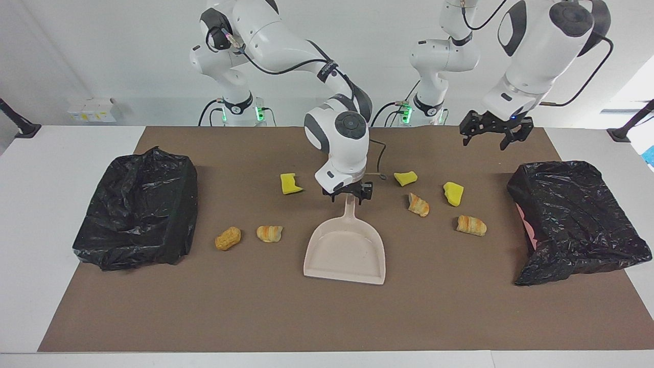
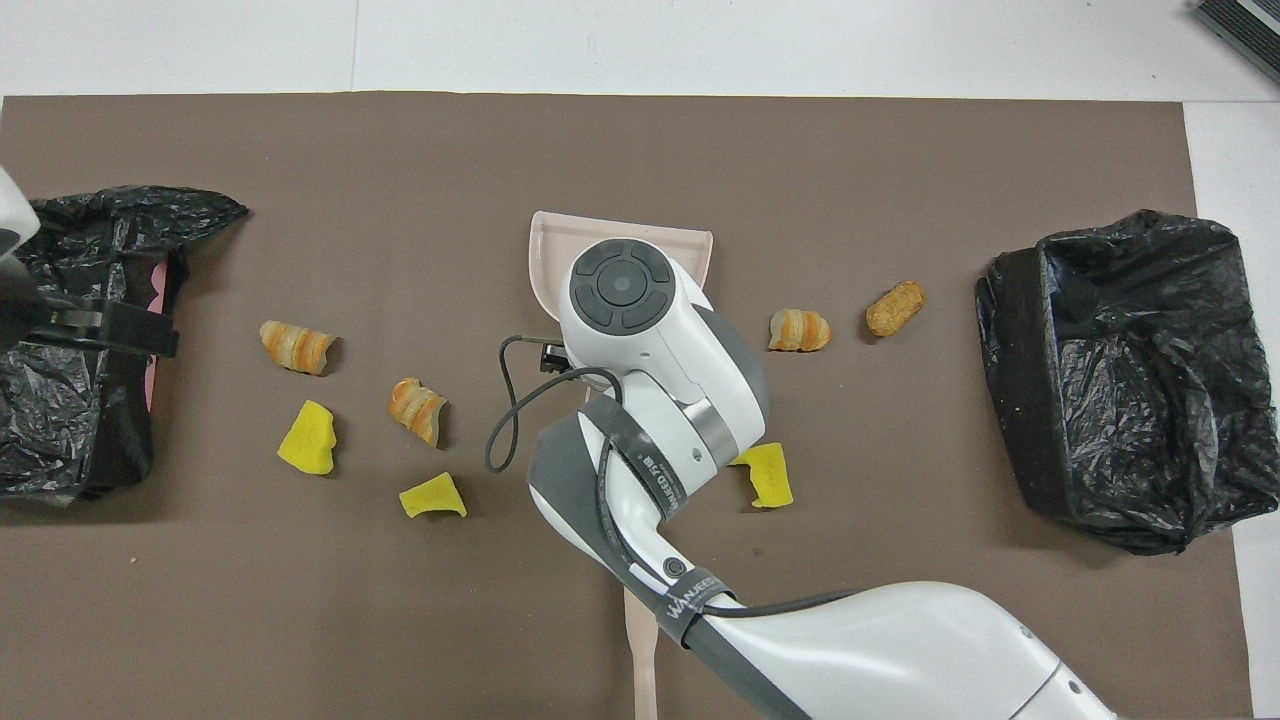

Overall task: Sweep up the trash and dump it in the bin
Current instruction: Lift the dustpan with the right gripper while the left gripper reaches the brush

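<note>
Seven trash pieces (image 1: 418, 204) are lying around the dustpan (image 1: 345, 253); the right gripper (image 1: 348, 194) is hiding its handle, fingers' grip unclear; the left gripper (image 1: 490, 134) is hovering with fingers spread.

The right arm comes from its base, arches up through a raised elbow and bends steeply down toward the middle of the surface, wrist pointing nearly straight down. The right gripper (image 1: 349, 197) sits low, its jaws straddling the dustpan handle (image 1: 350, 209) at its upper end; whether they press on it cannot be told. In the overhead view the wrist housing hides the fingertips.

The left arm rises from its base, its forearm slanting downward. The left gripper (image 1: 489, 134) hangs in the air toward the left arm's end of the surface, pointing down with its jaws spread wide and nothing between them.
</note>
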### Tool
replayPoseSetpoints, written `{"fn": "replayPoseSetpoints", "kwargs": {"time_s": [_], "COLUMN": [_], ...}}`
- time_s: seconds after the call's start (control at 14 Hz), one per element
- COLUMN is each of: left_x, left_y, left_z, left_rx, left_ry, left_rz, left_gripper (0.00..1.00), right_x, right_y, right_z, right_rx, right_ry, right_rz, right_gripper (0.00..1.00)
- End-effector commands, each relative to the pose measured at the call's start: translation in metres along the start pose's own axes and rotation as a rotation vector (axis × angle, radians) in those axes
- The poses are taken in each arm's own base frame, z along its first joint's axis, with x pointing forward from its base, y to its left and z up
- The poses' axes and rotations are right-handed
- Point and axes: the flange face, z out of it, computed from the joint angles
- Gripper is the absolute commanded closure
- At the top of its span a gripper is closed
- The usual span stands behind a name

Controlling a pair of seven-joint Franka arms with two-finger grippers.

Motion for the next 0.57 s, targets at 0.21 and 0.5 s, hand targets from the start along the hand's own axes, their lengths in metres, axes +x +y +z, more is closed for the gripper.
{"fn": "replayPoseSetpoints", "kwargs": {"time_s": [0.21,0.5], "left_x": [-0.076,-0.1], "left_y": [0.058,0.092], "left_z": [0.081,0.133], "left_rx": [0.009,0.001], "left_ry": [0.008,0.074], "left_rz": [0.117,0.192], "left_gripper": [0.0,0.0], "right_x": [-0.003,0.001], "right_y": [-0.002,0.007], "right_z": [-0.006,-0.033], "right_rx": [0.013,0.014], "right_ry": [-0.003,0.022], "right_rz": [0.014,-0.049], "right_gripper": [1.0,1.0]}}
